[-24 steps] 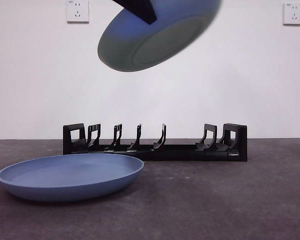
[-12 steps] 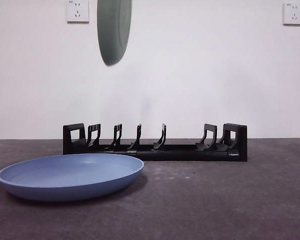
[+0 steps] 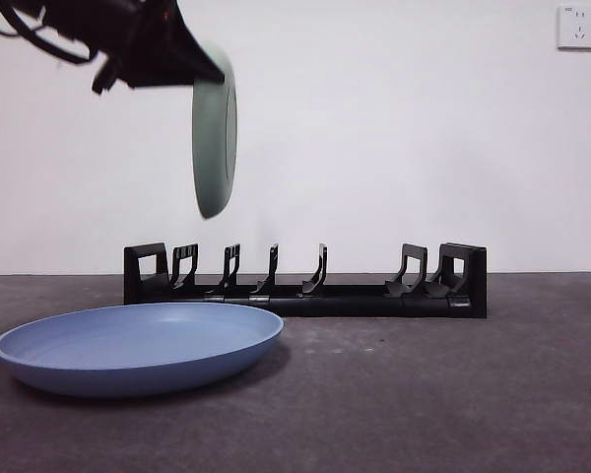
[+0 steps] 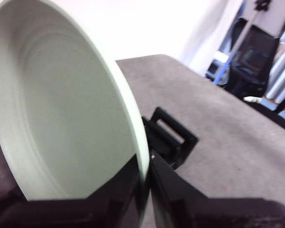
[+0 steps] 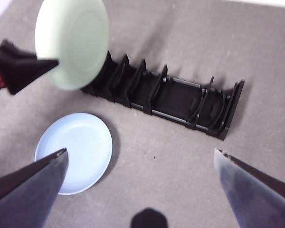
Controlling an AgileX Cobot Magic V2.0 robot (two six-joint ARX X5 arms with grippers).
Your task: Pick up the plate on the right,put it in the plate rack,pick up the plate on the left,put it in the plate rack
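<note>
Green plate (image 3: 215,138) hangs edge-down above my plate rack's (image 3: 305,281) end slots, pinched at its rim by my left gripper (image 4: 145,190), nothing racked yet, blue plate (image 3: 138,347) waiting on the table, right gripper (image 5: 142,161) spread wide, high above

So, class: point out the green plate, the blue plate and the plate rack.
green plate (image 3: 215,148), front view, on its edge-on body.
blue plate (image 3: 138,345), front view, on its inner surface.
plate rack (image 3: 465,281), front view, on its boxy right end.

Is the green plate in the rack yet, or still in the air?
In the air. The green plate hangs on edge from the left end effector, clear above the rack; its slots are empty.
</note>
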